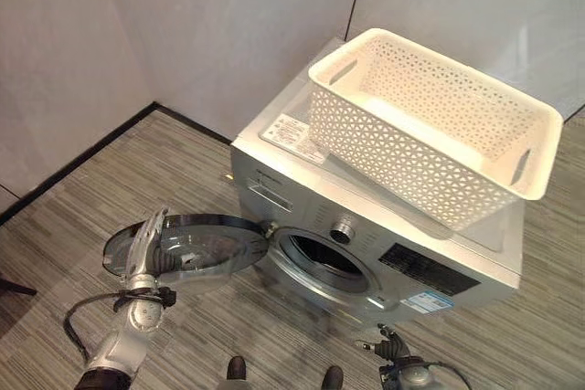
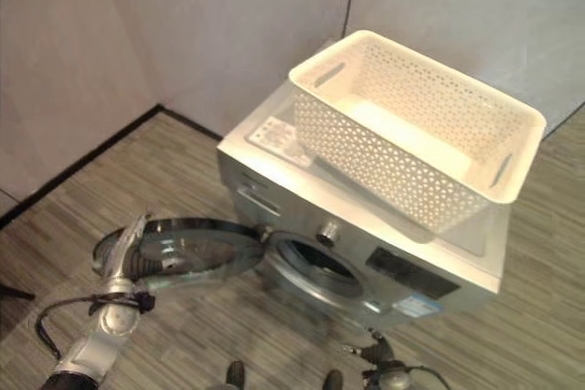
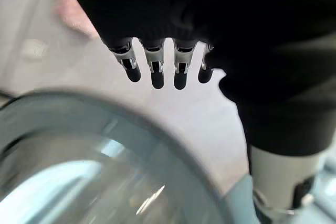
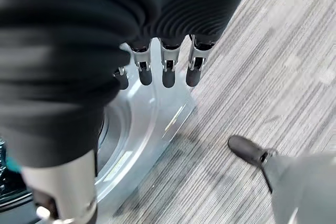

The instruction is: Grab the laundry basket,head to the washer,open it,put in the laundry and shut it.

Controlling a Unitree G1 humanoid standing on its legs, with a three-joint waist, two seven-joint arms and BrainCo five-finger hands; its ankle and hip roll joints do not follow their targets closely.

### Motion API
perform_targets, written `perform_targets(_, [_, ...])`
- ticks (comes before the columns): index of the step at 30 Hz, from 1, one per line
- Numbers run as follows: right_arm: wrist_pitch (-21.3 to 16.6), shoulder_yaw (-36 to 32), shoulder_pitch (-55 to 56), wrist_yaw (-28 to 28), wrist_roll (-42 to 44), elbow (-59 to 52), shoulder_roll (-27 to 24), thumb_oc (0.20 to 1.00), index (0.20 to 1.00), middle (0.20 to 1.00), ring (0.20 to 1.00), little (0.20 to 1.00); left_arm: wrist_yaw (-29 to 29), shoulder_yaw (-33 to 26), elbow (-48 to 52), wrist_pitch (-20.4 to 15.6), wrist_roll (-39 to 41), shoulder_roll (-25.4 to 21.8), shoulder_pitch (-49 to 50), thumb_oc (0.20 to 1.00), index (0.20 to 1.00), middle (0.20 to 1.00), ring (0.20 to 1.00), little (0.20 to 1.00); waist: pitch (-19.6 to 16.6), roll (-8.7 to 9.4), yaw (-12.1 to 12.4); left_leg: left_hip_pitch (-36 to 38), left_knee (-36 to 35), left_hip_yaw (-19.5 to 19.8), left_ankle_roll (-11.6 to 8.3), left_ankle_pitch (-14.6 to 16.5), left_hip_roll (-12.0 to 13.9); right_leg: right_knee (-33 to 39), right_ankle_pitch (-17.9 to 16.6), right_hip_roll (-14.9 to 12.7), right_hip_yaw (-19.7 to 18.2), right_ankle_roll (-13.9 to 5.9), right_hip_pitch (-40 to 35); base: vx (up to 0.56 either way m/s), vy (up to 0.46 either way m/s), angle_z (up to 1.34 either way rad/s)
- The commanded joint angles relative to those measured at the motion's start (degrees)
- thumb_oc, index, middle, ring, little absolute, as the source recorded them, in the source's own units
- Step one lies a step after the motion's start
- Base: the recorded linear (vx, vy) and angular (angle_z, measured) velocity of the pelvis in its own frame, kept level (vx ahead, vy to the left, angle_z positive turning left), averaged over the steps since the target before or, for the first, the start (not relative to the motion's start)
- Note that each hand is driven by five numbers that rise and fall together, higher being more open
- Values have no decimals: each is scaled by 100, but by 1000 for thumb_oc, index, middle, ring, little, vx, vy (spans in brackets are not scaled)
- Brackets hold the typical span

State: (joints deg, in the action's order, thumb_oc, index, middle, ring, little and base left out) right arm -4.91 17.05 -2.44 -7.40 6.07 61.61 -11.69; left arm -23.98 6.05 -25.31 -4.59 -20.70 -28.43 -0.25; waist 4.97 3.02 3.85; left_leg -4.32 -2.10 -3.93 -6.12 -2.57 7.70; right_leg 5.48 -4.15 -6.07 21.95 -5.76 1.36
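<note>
One white perforated plastic laundry basket sits empty atop the silver front-loading washer, round glass door open. Left wrist view: left hand straight-fingered, empty, above the glass. Right wrist view: right hand open, empty. Closing step; next, push the door shut.

No text, number or brand is reading clearly anywhere. A white label is lying on the washer top near its left edge, and a blue-and-white sticker is sitting on the front panel's lower right corner; their print is too small to make out.
</note>
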Motion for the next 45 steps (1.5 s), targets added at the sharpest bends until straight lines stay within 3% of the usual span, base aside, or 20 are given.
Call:
perform_targets(1, [-138, 154, -438, -97, -223, -55, -383, 1000, 1000, 1000, 1000, 1000, -298, 98, -110, -95, 231, -77, -782, 1000, 1000, 1000, 1000, 1000, 167, -180, 52, -776, -290, -167, -342, -744, -51, -48, 838, -111, 255, -101, -327, -334, 17, 37])
perform_targets(4, [-106, 214, -545, -89, -319, -161, -527, 1000, 1000, 1000, 1000, 1000, -308, 55, -333, -74, 404, -10, -980, 1000, 1000, 1000, 1000, 1000, 118, -236, -55, -572, -290, -248, -275, -601, 14, -48, 732, -222, 221, -110, -106, -182, 71, 8])
perform_targets(5, [-94, 184, -522, -82, -309, -186, -584, 1000, 1000, 1000, 1000, 1000, -314, 36, -538, -54, 496, -21, -1053, 1000, 1000, 1000, 1000, 1000, 5, -294, -196, -127, -244, -446, -202, -489, 138, -48, 631, -292, 183, -103, 22, -51, 65, -12])
perform_targets(8, [-89, 159, -441, -67, -284, -271, -654, 1000, 1000, 1000, 1000, 1000, -397, 20, -918, -40, 572, -51, -1133, 1000, 1000, 1000, 1000, 1000, -58, -351, -297, 225, 25, -408, -210, -323, 223, -54, 595, -256, 11, -77, 35, -2, 95, -3])
perform_targets(9, [-85, 79, -247, -33, -273, -331, -690, 1000, 1000, 1000, 1000, 1000, -505, 49, -1220, 74, 459, -156, -1289, 1000, 1000, 1000, 1000, 1000, -176, -456, -453, 570, -166, -535, -185, -187, 306, -66, 588, -225, -27, -118, 20, 41, 65, -8])
perform_targets(11, [-88, 59, -135, 1, -294, -365, -714, 1000, 1000, 1000, 1000, 1000, -541, 68, -1282, 149, 345, -206, -1326, 1000, 1000, 1000, 1000, 1000, -223, -502, -510, 604, -262, -574, -178, -142, 328, -77, 575, -201, -81, -112, 12, 10, 72, 0])
perform_targets(12, [-88, 44, -35, 22, -334, -456, -750, 1000, 1000, 1000, 1000, 1000, -603, 22, -1249, 211, 279, -256, -1348, 1000, 1000, 1000, 1000, 1000, -238, -510, -544, 554, -290, -602, -135, -216, 298, -91, 458, -233, -64, -78, 57, 6, 115, 12])
perform_targets(17, [-62, -225, 413, 80, -297, -477, -681, 1000, 1000, 1000, 1000, 1000, -753, -408, -1051, 340, 158, -583, -1315, 1000, 1000, 1000, 1000, 1000, -294, -516, -629, 788, -290, -725, -24, 296, 82, -112, 260, -443, -221, -236, -104, 47, 107, -8])
perform_targets(21, [-2, -295, 524, 149, -306, -665, -680, 1000, 1000, 1000, 1000, 1000, -478, -538, -1355, 353, 534, -732, -1473, 1000, 1000, 1000, 1000, 1000, -321, -526, -691, 855, -290, -864, 10, 396, -25, -88, 142, -559, -244, -328, -140, 32, 81, -21])
perform_targets(26, [84, -191, 613, 306, -470, -1200, -873, 1000, 1000, 1000, 1000, 1000, 104, -283, -2317, 505, 821, -1295, -2089, 1000, 1000, 1000, 1000, 1000, -332, -535, -790, 880, -290, -1018, 44, 471, -92, -83, 50, -613, -304, -418, -65, 28, 44, -7])
perform_targets(32, [103, -120, 642, 451, -411, -1540, -1083, 1000, 1000, 1000, 1000, 1000, 1029, 680, -4103, 528, 912, -1954, -3476, 1000, 1000, 1000, 1000, 1000, -320, -434, -957, 767, -290, -1129, 39, 468, -53, -59, -28, -588, -396, -487, 142, -3, 5, -3])
perform_targets(37, [35, -68, 703, 529, -289, -1743, -1179, 1000, 1000, 1000, 1000, 1000, 1119, 1212, -4489, 551, 847, -2152, -4391, 1000, 1000, 1000, 1000, 1000, -178, -296, -1045, 613, -290, -1137, 12, 513, 23, -63, -33, -525, -488, -575, 332, -22, -11, -12])
perform_targets(45, [14, -74, 763, 613, -157, -1836, -1282, 1000, 1000, 1000, 1000, 1000, 1396, 1464, -5061, 546, 1400, -2259, -5272, 1000, 1000, 1000, 1000, 1000, -11, -85, -1155, 174, -290, -1137, 12, 391, 46, -54, -170, -515, -602, -599, 795, -56, 6, -6])
